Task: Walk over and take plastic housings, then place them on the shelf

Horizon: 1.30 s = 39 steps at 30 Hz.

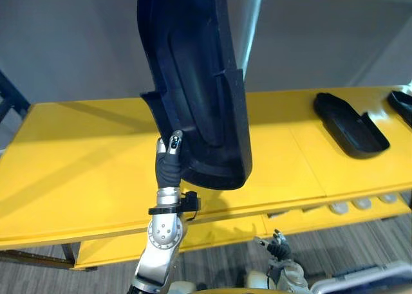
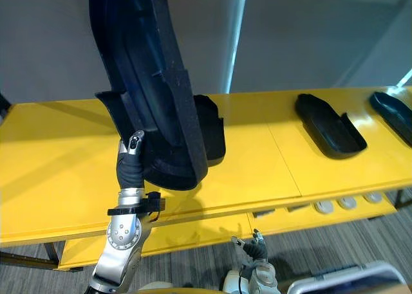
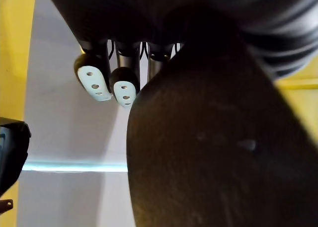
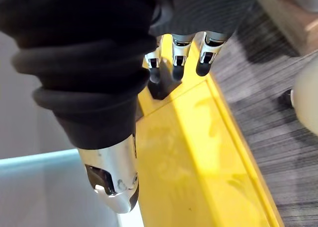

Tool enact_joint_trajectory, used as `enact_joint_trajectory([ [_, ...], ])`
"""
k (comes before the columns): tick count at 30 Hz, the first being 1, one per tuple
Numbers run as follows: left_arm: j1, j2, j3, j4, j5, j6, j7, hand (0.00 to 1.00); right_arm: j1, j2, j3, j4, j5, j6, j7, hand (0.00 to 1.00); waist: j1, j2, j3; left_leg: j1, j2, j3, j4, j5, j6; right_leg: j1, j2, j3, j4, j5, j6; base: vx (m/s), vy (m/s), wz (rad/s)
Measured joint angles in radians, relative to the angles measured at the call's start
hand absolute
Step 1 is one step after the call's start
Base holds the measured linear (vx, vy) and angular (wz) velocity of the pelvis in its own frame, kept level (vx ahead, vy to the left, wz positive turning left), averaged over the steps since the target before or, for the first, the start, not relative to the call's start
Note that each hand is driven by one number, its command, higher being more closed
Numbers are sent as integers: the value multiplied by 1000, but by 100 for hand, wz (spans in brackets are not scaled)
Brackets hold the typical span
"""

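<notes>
A long dark plastic housing (image 1: 199,82) stands upright over the yellow shelf top (image 1: 77,172), its lower end just above the shelf's front part. My left hand (image 1: 170,157) grips its lower edge from below, thumb against the near face; in the left wrist view the fingers (image 3: 94,78) curl past the housing's dark rim (image 3: 208,157). My right hand (image 1: 278,248) hangs low before the lower shelf, its fingers (image 4: 176,63) relaxed with nothing in them.
More dark housings lie on the shelf top: one behind the held one (image 2: 211,134), one to the right (image 1: 351,124), another at the far right edge (image 1: 403,105). Small pale parts (image 1: 362,204) sit on the lower shelf. A grey wall stands behind.
</notes>
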Motion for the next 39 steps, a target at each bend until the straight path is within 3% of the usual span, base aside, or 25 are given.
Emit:
enact_joint_trajectory([
  [5,25,-7,24,0,-18,0,-24,100,16,-3,-4,0,-7,-2,-1,0,7,-5,-4,13,36,1,-3,-6,-10,40,39,-15,-58,18,-24,62,-108,-4],
  [9,28,-7,43,0,-20,1,-37,100,44,-7,-3,1,-22,-1,-1,0,14,-2,-2,-12,41,-29,9,-3,-14,55,37,-65,-71,19,-26,-23,-65,37],
  [11,28,-10,78,1,-20,6,-36,100,44,-10,-10,3,-21,-3,-2,0,10,-3,3,-58,59,72,57,-14,-62,53,8,-116,-80,23,-32,-98,6,73],
  [12,28,-12,86,1,-20,6,-35,100,42,-6,-13,4,-21,-3,-2,0,11,-2,8,-73,91,140,87,-37,-56,52,7,-129,-79,24,-34,-108,32,62],
  [13,29,-15,104,4,-21,6,-35,100,34,-9,-14,8,-21,-2,-2,0,11,7,13,-95,172,234,162,-59,-31,49,4,-142,-69,24,-34,-111,66,34],
  [14,42,-17,116,8,-22,6,-34,100,25,-17,-14,30,-21,-2,-6,0,12,3,14,-101,240,267,236,-71,-30,46,-13,-140,-59,23,-33,-110,97,23],
  [15,48,-15,120,15,-29,5,-33,100,17,-20,-14,48,-21,-5,-7,0,10,-2,11,-100,263,266,256,-71,-31,43,-24,-138,-57,19,-33,-119,179,10],
  [17,63,-14,121,55,-57,4,-33,100,-10,-41,-21,103,-21,-4,-21,0,-13,-5,9,-97,360,234,268,-65,-40,25,-85,-132,-40,17,2,-117,309,24],
  [18,64,-14,119,68,-60,4,-34,100,-12,-46,-22,116,-21,-4,-21,0,-18,-5,7,-95,368,207,246,-60,-49,16,-102,-132,-30,16,19,-85,361,41],
  [20,62,-18,105,108,-79,4,-34,100,-12,-65,-22,157,-21,0,-22,0,-48,19,-7,-70,386,121,76,17,-91,-9,-148,-142,-19,42,85,-53,469,32],
  [21,58,-34,93,134,-81,5,-33,100,-20,-82,-27,181,-20,3,-22,0,-58,40,-22,-45,359,79,-17,0,-229,-26,-167,-140,-42,80,127,-27,516,18],
  [22,51,-20,99,149,-82,5,-33,100,-28,-67,-33,200,-21,4,-22,0,-65,13,-17,-49,335,80,-17,6,-225,-19,-194,-133,-65,108,140,-22,493,10],
  [23,50,7,103,175,-90,9,-23,100,-25,-35,-32,215,-21,5,-19,0,-67,-4,-14,-67,293,82,0,9,-209,-2,-210,-136,-123,165,132,-4,482,9],
  [24,48,32,104,185,-99,18,-15,100,-24,-4,-29,218,-21,9,-19,0,-65,-42,-8,-82,273,84,57,-8,-189,36,-220,-144,-179,224,116,-28,420,-8],
  [26,48,38,103,185,-99,18,-15,100,-21,0,-19,216,-24,10,-19,0,-57,-32,0,-96,273,105,116,-41,-179,34,-215,-131,-189,275,98,-62,274,-30],
  [27,46,48,103,185,-97,18,-15,100,-27,-1,-17,216,-39,11,-19,0,-47,-39,-4,-105,274,133,157,-62,-163,14,-214,-136,-186,322,41,-139,315,-73],
  [28,48,57,104,184,-97,17,-15,100,-40,-9,-14,215,-44,11,-20,0,-33,-40,-4,-112,274,166,168,-64,-149,-10,-212,-148,-202,386,-40,-240,337,-97],
  [29,53,40,105,180,-95,17,-17,100,-64,-31,-11,200,-48,10,-20,0,-35,3,11,-94,282,224,127,-86,-102,-40,-196,-169,-117,341,-43,-232,273,-84],
  [30,47,42,107,182,-94,18,-18,100,-69,-30,-9,192,-48,11,-20,0,-41,-6,27,-81,273,246,132,-80,-93,-70,-197,-157,49,219,9,-243,203,-67],
  [31,52,39,106,182,-79,24,-21,100,-49,-31,-3,179,-47,11,-17,0,-37,4,35,-66,269,266,131,-85,-83,-88,-167,-146,212,75,20,-172,147,-51],
  [32,55,36,107,179,-71,23,-21,100,-30,-25,-2,169,-46,11,-12,0,-36,-1,32,-62,253,277,136,-89,-74,-74,-108,-114,275,-35,25,-166,100,-42],
  [34,53,29,105,179,-50,23,-21,100,-6,-15,-1,161,-45,11,2,0,-38,-14,26,-77,214,276,140,-94,-63,-55,-38,-37,238,-150,20,-86,53,-12],
  [36,56,5,105,180,-30,29,-20,100,8,-20,-7,143,-36,10,4,0,-43,1,32,-98,205,263,151,-86,-62,-49,6,38,205,-169,7,-74,4,12],
  [39,55,-5,107,180,3,33,-20,100,32,-21,-8,128,-32,10,2,0,-42,7,31,-83,205,235,129,-59,-67,-8,7,7,169,-151,-5,-16,-19,29],
])
